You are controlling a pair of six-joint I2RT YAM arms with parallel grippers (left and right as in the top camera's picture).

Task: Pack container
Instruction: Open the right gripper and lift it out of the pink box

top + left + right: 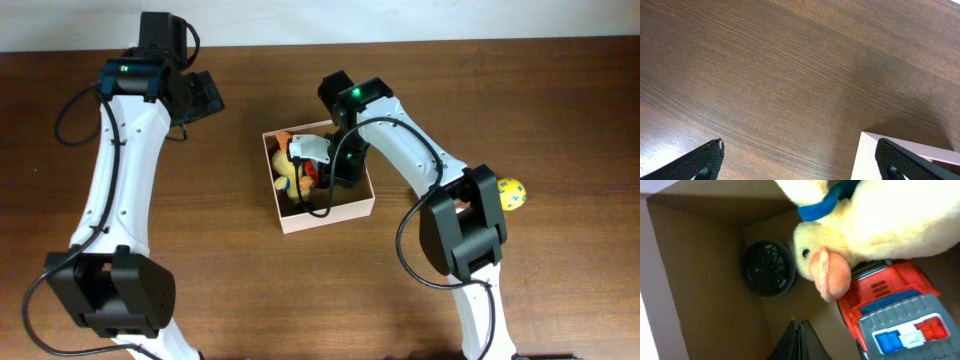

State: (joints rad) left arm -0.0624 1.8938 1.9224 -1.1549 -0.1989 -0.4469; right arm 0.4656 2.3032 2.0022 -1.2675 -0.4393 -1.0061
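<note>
The container (pixel 327 216) is a square cream-walled box with a tan inside, at the table's middle. It holds a yellow plush duck (pixel 283 166), a red toy truck (pixel 312 179) and a black round toy (pixel 767 268). My right gripper (pixel 338 176) reaches down into the container. In the right wrist view its fingers (pixel 799 341) are pressed together with nothing between them, above the container's floor (pixel 700 275), next to the duck (pixel 880 225) and the truck (pixel 900 315). My left gripper (pixel 205 95) is open and empty above bare table, left of the container. One container corner (pixel 867 156) shows between its fingers (pixel 800 162).
A yellow ball with blue marks (pixel 511 193) lies on the wooden table (pixel 200 220) to the right, beside the right arm's elbow.
</note>
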